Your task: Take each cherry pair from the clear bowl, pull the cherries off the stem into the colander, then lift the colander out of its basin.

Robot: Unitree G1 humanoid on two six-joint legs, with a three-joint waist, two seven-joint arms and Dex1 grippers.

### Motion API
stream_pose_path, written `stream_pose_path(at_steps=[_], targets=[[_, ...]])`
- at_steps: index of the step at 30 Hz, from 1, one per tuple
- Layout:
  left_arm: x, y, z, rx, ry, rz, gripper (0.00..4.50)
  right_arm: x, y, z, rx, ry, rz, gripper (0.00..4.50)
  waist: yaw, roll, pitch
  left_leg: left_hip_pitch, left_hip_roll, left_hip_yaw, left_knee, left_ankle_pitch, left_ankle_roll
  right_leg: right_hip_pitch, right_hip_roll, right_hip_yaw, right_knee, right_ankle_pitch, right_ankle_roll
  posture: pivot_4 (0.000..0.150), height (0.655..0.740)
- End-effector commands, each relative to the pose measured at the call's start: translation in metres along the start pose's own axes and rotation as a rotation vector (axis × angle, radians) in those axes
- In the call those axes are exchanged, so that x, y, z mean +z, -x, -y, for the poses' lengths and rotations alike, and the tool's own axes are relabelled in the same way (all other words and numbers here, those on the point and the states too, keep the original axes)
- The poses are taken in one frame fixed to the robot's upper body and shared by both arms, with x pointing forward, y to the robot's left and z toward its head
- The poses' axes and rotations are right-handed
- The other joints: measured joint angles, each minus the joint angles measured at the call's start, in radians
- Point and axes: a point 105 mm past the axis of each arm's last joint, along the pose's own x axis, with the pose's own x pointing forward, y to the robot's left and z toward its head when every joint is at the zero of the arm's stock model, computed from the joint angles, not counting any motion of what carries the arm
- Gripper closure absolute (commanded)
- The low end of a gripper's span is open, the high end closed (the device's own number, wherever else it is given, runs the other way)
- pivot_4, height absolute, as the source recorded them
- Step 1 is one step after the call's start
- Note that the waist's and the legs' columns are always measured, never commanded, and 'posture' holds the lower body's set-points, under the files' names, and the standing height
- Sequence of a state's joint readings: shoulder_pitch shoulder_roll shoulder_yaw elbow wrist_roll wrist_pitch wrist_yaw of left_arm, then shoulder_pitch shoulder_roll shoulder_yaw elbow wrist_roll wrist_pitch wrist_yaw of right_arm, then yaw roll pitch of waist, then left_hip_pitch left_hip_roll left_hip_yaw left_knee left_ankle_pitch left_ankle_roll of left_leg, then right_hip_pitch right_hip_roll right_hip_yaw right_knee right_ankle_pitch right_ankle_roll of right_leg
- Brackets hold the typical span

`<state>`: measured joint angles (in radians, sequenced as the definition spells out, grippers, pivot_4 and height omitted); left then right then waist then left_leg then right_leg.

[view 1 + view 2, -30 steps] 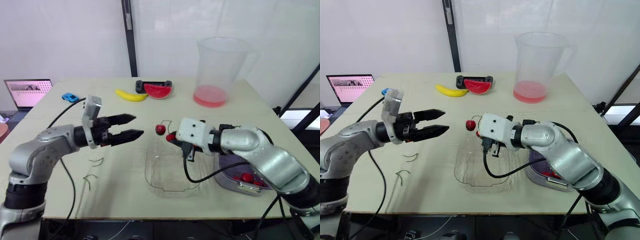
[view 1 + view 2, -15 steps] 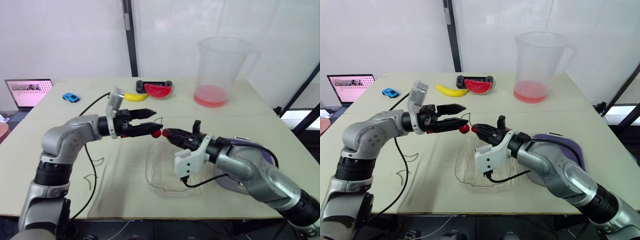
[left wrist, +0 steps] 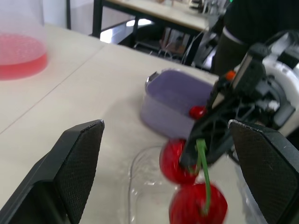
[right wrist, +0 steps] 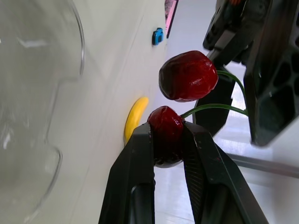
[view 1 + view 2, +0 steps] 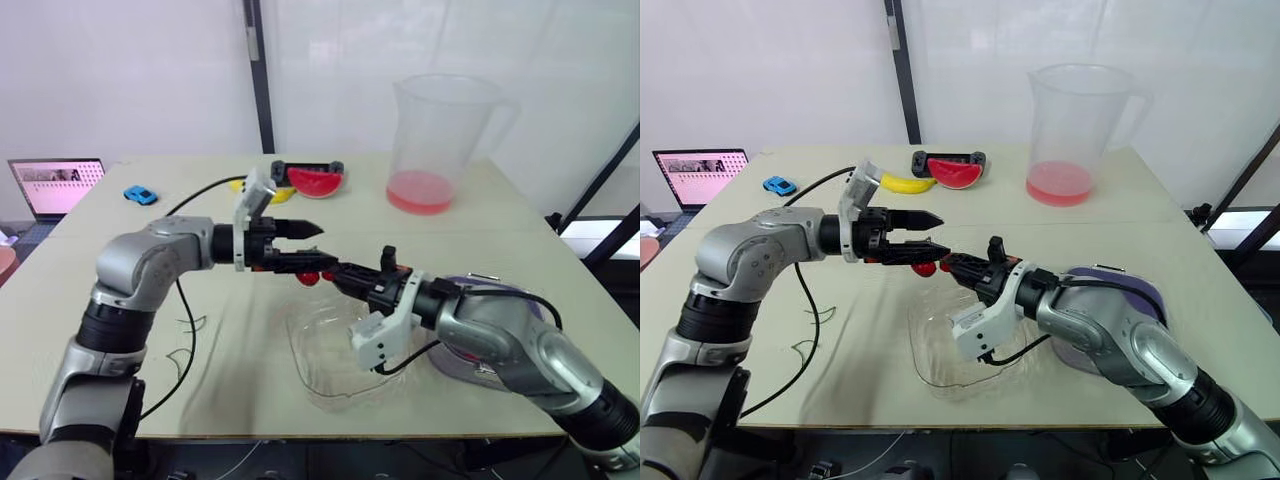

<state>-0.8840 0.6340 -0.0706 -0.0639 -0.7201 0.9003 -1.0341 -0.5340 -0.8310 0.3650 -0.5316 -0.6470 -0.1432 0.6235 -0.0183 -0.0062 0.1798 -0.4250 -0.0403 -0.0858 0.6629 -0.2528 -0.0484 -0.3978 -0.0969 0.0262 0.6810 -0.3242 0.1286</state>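
A pair of red cherries (image 5: 318, 276) on a green stem (image 4: 215, 108) hangs over the far rim of the clear bowl (image 5: 340, 352). My right gripper (image 4: 167, 136) is shut on one cherry (image 4: 166, 133); the other cherry (image 4: 188, 75) hangs free beside it. My left gripper (image 5: 322, 248) is open just left of and above the pair, its black fingers (image 3: 80, 154) apart with the green stem between them. The purple basin (image 5: 490, 340) stands to the right of the bowl, partly hidden by my right arm. I cannot make out the colander in it.
A tall clear pitcher (image 5: 436, 140) with red liquid stands at the back right. A banana (image 5: 262, 190), a watermelon slice (image 5: 316, 181) and a blue toy car (image 5: 140, 194) lie at the back. Loose stems (image 5: 185, 355) lie on the table at the left. A laptop (image 5: 55, 185) sits at the far left.
My left gripper has moved right, up to the cherry pair. My right arm has turned and drawn in, still holding the pair over the bowl's far rim.
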Motion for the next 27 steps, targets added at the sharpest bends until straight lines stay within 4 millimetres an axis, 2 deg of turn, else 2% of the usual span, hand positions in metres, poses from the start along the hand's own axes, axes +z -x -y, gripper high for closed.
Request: stream_pose_path(at_steps=[1, 8, 11, 18, 23, 27], targets=[[0.008, -0.001, 0.008, -0.017, -0.048, -0.005, 0.00, -0.006, 0.004, 0.008, -0.018, 0.037, -0.026, 3.77, 0.001, 0.000, 0.000, 0.000, 0.000, 0.000, 0.000, 0.000, 0.000, 0.000, 0.000, 0.000, 0.000, 0.000, 0.000, 0.150, 0.7400], [0.012, -0.004, 0.009, -0.022, -0.053, 0.013, 0.00, -0.006, 0.004, 0.008, -0.010, 0.028, -0.031, 3.77, 0.000, 0.000, 0.000, 0.000, 0.000, 0.000, 0.000, 0.000, 0.000, 0.000, 0.000, 0.000, 0.000, 0.000, 0.000, 0.150, 0.7400], [0.013, -0.004, 0.009, -0.024, -0.049, 0.018, 0.81, -0.007, 0.004, 0.009, -0.010, 0.027, -0.034, 3.81, 0.000, 0.000, 0.000, 0.000, 0.000, 0.000, 0.000, 0.000, 0.000, 0.000, 0.000, 0.000, 0.000, 0.000, 0.000, 0.150, 0.7400], [0.011, -0.008, 0.011, -0.047, -0.049, 0.007, 4.30, -0.007, 0.004, 0.012, -0.019, 0.033, -0.032, 3.81, 0.001, 0.000, 0.000, 0.000, 0.000, 0.000, 0.000, 0.000, 0.000, 0.000, 0.000, 0.000, 0.000, 0.000, 0.000, 0.150, 0.7400], [0.013, -0.013, 0.011, -0.046, -0.045, 0.026, 4.41, -0.006, 0.004, 0.012, -0.017, 0.026, -0.027, 3.81, 0.001, 0.000, 0.000, 0.000, 0.000, 0.000, 0.000, 0.000, 0.000, 0.000, 0.000, 0.000, 0.000, 0.000, 0.000, 0.150, 0.7400], [0.013, -0.012, 0.009, -0.041, -0.041, 0.031, 4.41, -0.003, 0.005, 0.007, 0.009, -0.091, -0.001, 3.81, 0.000, 0.000, 0.000, 0.000, 0.000, 0.000, 0.000, 0.000, 0.000, 0.000, 0.000, 0.000, 0.000, 0.000, 0.000, 0.150, 0.7400]])
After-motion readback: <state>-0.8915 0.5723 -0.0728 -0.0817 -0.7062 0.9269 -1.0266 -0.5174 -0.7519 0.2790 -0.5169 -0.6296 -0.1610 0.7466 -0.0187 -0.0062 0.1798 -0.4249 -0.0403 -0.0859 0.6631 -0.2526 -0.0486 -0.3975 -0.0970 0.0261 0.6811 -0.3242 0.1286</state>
